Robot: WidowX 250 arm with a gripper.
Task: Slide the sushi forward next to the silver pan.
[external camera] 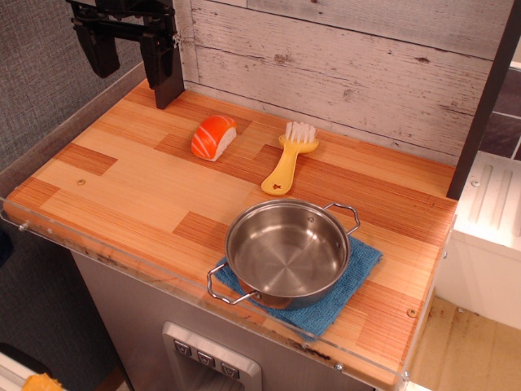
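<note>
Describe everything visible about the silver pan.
The silver pan is a round, shiny, stainless-looking pot with two wire loop handles, one toward the front left and one toward the back right. It stands upright and empty on a blue cloth, near the front edge of the wooden counter. Nothing else touches it; the gripper is far off.

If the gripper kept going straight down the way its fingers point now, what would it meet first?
Probably bare wooden countertop at the back left corner. The gripper, jaws open, hangs left of the sushi, though depth is uncertain.
</note>
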